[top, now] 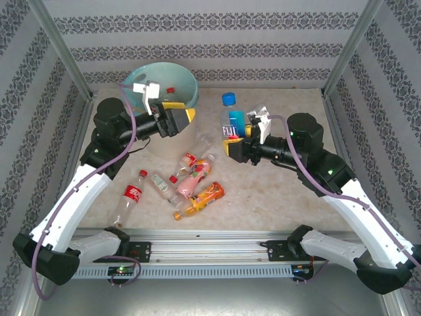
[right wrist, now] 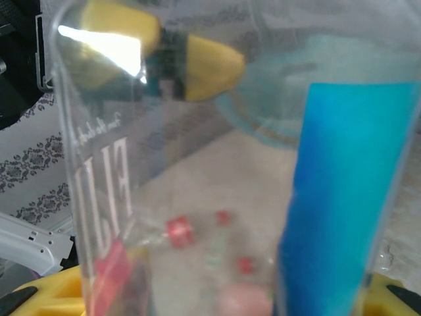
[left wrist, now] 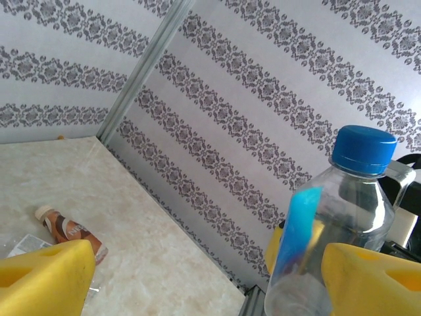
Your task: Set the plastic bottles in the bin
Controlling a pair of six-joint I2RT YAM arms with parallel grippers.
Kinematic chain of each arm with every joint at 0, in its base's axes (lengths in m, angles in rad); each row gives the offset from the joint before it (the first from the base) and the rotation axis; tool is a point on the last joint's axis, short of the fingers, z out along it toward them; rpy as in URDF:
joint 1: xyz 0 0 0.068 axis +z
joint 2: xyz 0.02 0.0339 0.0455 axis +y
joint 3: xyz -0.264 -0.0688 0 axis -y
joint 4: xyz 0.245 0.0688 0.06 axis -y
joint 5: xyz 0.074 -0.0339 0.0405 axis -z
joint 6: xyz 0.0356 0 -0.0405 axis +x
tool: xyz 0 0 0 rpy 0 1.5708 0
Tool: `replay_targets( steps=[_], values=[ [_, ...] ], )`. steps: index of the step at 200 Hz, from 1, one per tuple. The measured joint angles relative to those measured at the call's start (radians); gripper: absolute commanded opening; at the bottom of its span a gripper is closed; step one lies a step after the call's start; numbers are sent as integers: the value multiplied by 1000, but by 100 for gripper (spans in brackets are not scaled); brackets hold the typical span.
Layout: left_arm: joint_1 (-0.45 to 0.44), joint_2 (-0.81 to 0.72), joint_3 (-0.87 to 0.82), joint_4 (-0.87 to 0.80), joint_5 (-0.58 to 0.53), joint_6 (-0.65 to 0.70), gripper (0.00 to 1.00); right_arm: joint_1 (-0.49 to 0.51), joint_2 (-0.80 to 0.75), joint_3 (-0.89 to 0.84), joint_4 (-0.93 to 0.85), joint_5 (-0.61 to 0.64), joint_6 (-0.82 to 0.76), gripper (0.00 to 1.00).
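1. Rail carrying both arm bases sits at the near table edge, well apart from the bin.
2. Red-label bottle lies flat, well in front of the bin, cap end toward it.
3. Orange bottle lies flat, in front of the bin and a bit right; the pink bottle lies just behind it, touching or nearly so.
4. More small red-capped bottles are bunched with those two, on the bin side; exact count unclear.
5. Right gripper is clamped on the lower body of the Fiji bottle, right of the bin and nearer than it. Blue cap points away. Can't tell if the base touches the table.
6. Right wrist view: Fiji bottle pressed close, blurred, yellow pads at its sides.
7. Left gripper sits just beside the bin's near-right rim, jaws spread, nothing held, facing the Fiji bottle.
8. Left wrist view: yellow pads wide apart, Fiji bottle upright beyond them.
9. Bin sits at the far left, blue-green liner over the rim; a red cap shows inside, its bottle body hard to make out.
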Motion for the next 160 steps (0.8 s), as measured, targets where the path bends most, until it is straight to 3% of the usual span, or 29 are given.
replay_targets(
  steps=[49, 114, 160],
  values=[
    [15, -36, -53, 74, 14, -47, 90, 23, 4, 2, 0, -8, 0, 49],
    [19, 39, -134, 451, 156, -296, 84, 107, 70, 17, 0, -36, 2, 49],
    [19, 20, -134, 486, 201, -328, 81, 151, 108, 21, 0, -53, 13, 49]
  ],
)
